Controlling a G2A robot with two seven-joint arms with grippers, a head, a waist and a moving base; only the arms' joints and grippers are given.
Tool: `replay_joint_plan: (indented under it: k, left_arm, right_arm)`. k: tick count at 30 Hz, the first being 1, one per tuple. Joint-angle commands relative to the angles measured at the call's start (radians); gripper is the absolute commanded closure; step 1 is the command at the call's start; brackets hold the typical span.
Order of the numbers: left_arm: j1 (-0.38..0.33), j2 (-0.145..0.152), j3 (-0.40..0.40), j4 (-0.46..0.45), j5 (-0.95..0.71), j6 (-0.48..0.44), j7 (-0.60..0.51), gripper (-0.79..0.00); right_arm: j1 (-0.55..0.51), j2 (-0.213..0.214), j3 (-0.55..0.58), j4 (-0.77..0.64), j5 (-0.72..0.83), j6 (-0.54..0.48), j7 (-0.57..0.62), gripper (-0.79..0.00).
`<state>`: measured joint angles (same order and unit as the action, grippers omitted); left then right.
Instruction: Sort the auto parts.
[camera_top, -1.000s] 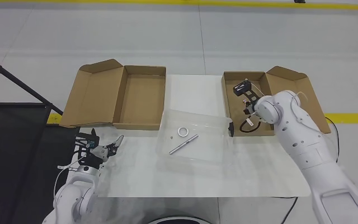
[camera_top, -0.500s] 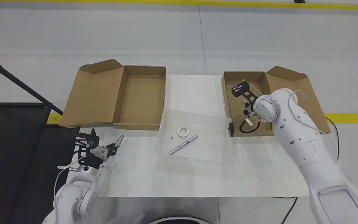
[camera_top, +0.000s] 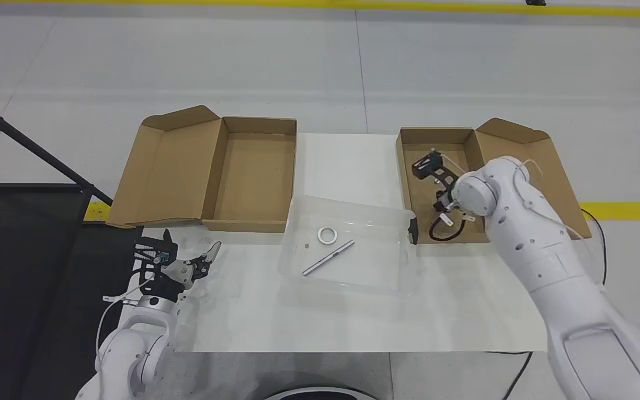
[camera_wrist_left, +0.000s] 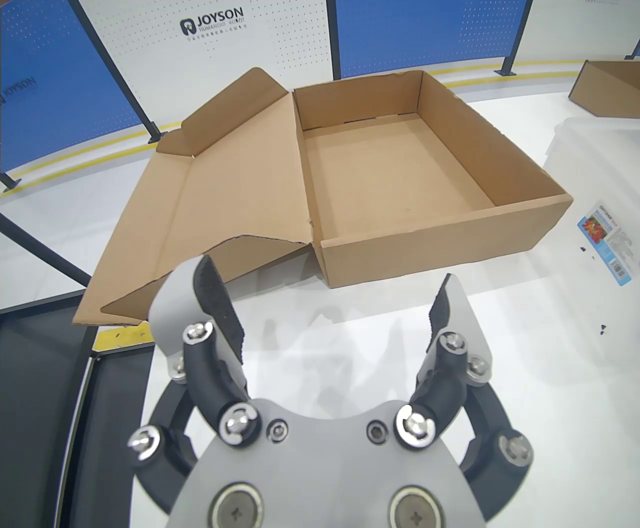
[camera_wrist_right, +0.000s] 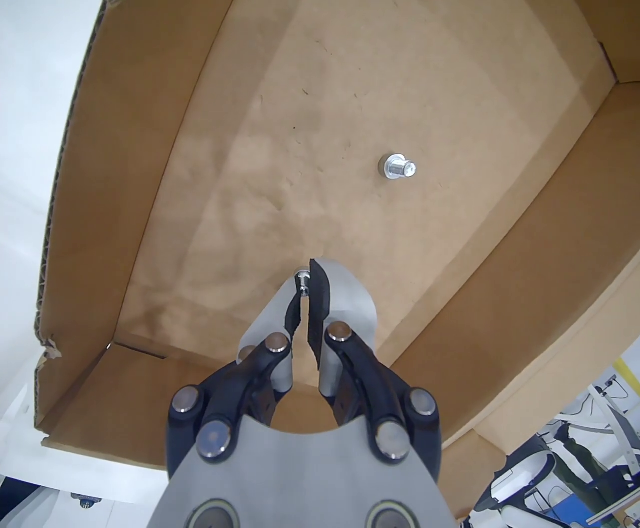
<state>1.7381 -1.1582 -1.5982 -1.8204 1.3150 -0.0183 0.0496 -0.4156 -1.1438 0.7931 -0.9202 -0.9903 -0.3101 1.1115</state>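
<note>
White table (camera_top: 350, 165), cardboard left box (camera_top: 250, 175) and right box (camera_wrist_right: 240, 130) on it, your left gripper (camera_wrist_left: 327, 280) spread wide by the left box, right gripper (camera_wrist_right: 309, 285) inside the right box shut above a small bolt (camera_wrist_right: 302, 275), second bolt (camera_wrist_right: 396, 166) loose nearby

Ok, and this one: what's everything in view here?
left box: 1, brown, lid open, table's left side
right box: 1, brown, lid open, table's right side
clear tray: 1, transparent, between the boxes
ring: 1, white, in the tray
rod: 1, silver, beside the ring
loose bolt: 1, silver, on right box floor
second bolt: 1, silver, below the right gripper in the right box
table: 1, white, centre
left gripper: 1, grey-black, open, at table's front-left edge
right gripper: 1, grey-black, shut and empty in right box
</note>
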Motion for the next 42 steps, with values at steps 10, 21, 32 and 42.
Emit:
replay_joint_plan:
  k: [10,21,32,42]
  left_arm:
    - [0.0,0.0,0.0,0.0,0.0,0.0,0.0,-0.785]
    - [0.0,0.0,0.0,0.0,0.0,0.0,0.0,-0.785]
    - [0.0,0.0,0.0,0.0,0.0,0.0,0.0,-0.785]
    - [0.0,0.0,0.0,0.0,0.0,0.0,0.0,-0.785]
  right_arm:
    - [0.019,-0.003,0.018,0.021,-0.009,-0.007,-0.005,-0.357]
    - [-0.114,0.069,0.176,-0.435,-0.061,-0.014,0.011,-0.489]
    - [-0.286,0.102,0.231,-0.827,0.0,-0.19,-0.058,-0.785]
    - [-0.297,0.102,0.222,-0.866,0.0,-0.207,-0.062,-0.785]
